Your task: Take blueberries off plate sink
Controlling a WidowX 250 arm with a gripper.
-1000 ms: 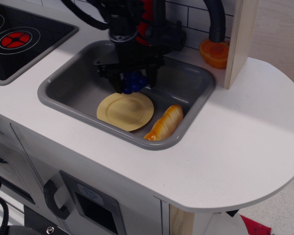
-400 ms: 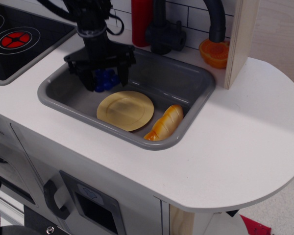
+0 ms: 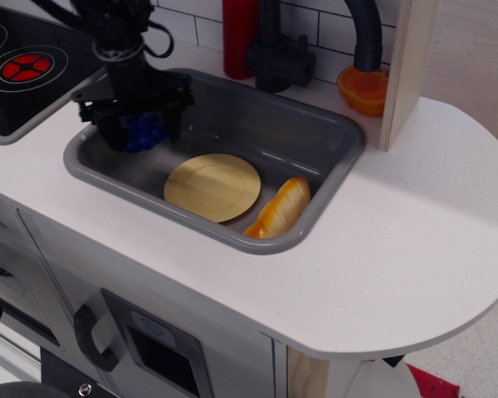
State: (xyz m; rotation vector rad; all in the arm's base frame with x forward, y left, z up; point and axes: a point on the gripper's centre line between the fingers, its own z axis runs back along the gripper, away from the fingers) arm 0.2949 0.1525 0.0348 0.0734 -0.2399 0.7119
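Blueberries (image 3: 141,133): hanging over the sink's (image 3: 315,217) left end, clear of the plate (image 3: 212,187)
Gripper (image 3: 138,135): fingers pinching the cluster's sides
Handling: probably light, stiff, glossy; slipping likely

The black arm descends from the far left of the scene, its wrist pointing straight down. The gripper (image 3: 141,133) hangs at the left end of the sink (image 3: 332,178), its two dark fingers (image 3: 112,133) spread on either side of the blueberries (image 3: 143,130) and closed against them.
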